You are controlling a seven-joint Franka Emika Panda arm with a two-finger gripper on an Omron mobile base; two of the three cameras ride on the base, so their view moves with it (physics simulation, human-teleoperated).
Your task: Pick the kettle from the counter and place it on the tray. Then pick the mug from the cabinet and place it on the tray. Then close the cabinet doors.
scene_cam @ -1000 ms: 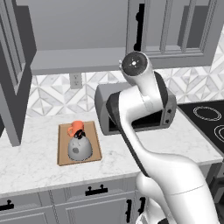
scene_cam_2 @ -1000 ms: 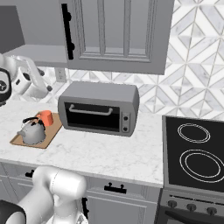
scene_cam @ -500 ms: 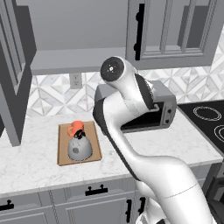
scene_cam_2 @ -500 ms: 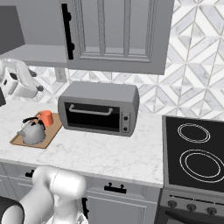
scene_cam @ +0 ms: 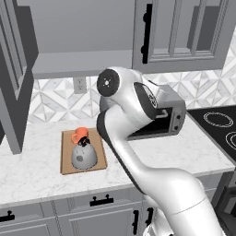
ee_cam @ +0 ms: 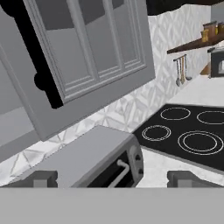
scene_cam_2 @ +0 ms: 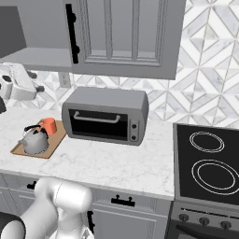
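Both movable items are delivered. The small squat silver-grey metal kettle with a black top handle [scene_cam: 84, 156] and the small orange cylindrical mug [scene_cam: 81, 134] sit on the flat light-brown wooden tray [scene_cam: 67, 167], left of centre in the left base view. The mug stands just behind the kettle, very close; contact cannot be confirmed. The tray lies on the white marble-patterned countertop [scene_cam: 32, 166], beside the grey toaster oven [scene_cam_2: 105, 115].

The claw [ee_cam: 112, 181] stands wide and carries nothing: its two dark tips [ee_cam: 40, 179] rise at the bottom corners of the hand view, well apart, with only the oven top and the black stovetop [ee_cam: 192, 138] between and beyond them.

The grey upper wall cabinet [scene_cam: 73, 34] remains open, its plain inner shelf exposed in the upper middle of the left base view. One tall grey panelled door [scene_cam: 16, 78] hangs swung outward at the left edge; another door with a vertical black bar handle [scene_cam: 146, 32] lies upper right, and I cannot tell whether it is fully shut.

Judgement: closing the doors is the outstanding step. The raised arm suits a push on a door panel, which needs no grip.
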